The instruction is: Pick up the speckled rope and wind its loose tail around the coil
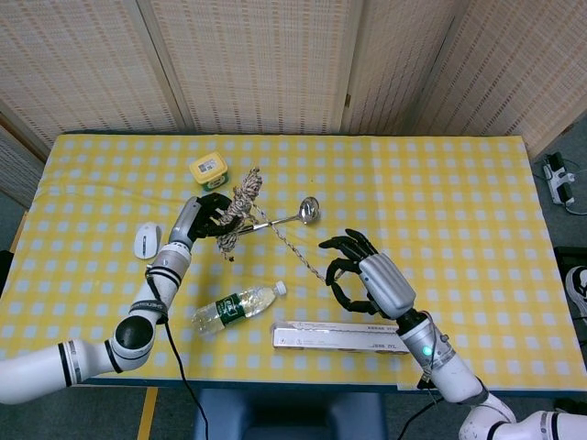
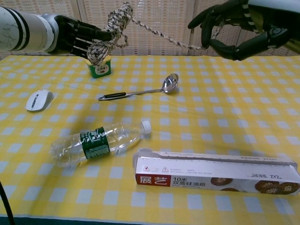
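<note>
The speckled rope coil [image 1: 237, 205] hangs above the table at centre left, gripped by my left hand [image 1: 205, 217]. In the chest view the same coil [image 2: 110, 27] sits high at the upper left against that hand [image 2: 77, 37]. The loose tail [image 1: 289, 246] stretches straight from the coil towards my right hand [image 1: 365, 280]. That hand's fingers curl around the tail's end. The chest view shows the tail [image 2: 159, 37] running taut to the right hand [image 2: 234, 28] at the top right.
Under the tail on the yellow checked table [image 1: 459, 211] lies a spoon [image 1: 284, 220]. A plastic bottle [image 1: 234, 307] and a long foil box [image 1: 335, 337] lie near the front edge. A white mouse [image 1: 146, 240] and a yellow-lidded jar [image 1: 209, 170] sit at the left.
</note>
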{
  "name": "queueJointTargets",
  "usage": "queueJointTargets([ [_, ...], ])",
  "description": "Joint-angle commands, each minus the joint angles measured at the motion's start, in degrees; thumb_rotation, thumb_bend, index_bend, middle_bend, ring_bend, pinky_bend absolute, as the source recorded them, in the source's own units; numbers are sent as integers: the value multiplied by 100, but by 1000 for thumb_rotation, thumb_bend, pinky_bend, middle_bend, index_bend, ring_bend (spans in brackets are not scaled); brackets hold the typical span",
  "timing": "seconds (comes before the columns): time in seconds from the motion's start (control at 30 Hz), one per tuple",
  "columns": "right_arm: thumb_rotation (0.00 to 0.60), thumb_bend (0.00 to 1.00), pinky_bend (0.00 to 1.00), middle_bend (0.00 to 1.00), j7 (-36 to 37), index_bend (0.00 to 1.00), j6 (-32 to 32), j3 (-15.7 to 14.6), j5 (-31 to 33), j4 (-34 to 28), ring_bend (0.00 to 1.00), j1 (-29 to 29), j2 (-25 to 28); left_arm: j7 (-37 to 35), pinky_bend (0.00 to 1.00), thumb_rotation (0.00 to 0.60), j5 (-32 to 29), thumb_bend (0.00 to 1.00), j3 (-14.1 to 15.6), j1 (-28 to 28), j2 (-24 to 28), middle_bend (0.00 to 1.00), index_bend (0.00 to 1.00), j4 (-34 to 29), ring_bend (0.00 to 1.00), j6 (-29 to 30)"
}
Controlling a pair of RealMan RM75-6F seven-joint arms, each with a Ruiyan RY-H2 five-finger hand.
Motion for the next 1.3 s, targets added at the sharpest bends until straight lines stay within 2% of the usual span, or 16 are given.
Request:
queueJointTargets([
  [0.03, 600, 602, 0, 227, 274, 626, -301, -141, 260, 505, 140, -25, -174, -566, 638, 600, 184, 513, -308, 359, 437, 609, 590, -305, 585, -368],
  [0.27, 600, 607, 0, 227, 329, 626, -713, -55, 630, 1000, 141, 140, -473, -1428, 634, 600, 579, 516, -569, 771, 836, 609, 592, -695, 584, -1028],
  [0.47, 600, 607, 0, 227, 302, 626, -919, 228, 1052, 1340, 141, 315, -678, -1770, 627, 600, 1237, 517, -513, 966, 1014, 609, 592, -930, 583, -1305],
  [0.7, 600, 610, 10, 228, 46, 626, -1225, 699, 1778, 1716, 143, 700, -950, -2033, 624, 600, 2099, 516, -392, 1097, 1108, 609, 593, -1169, 578, -1500],
  [1.0, 600, 612, 40, 231, -365, 626, -1310, 1355, 2427, 1664, 161, 1262, -1103, -1711, 605, 600, 3467, 517, 239, 980, 1033, 609, 595, -1195, 571, -1434],
  [1.3, 600, 613, 50, 234, -816, 626, -1004, 1770, 2755, 1379, 166, 1702, -1272, -1107, 582, 600, 3955, 516, 900, 589, 814, 609, 598, -1085, 567, -1077],
])
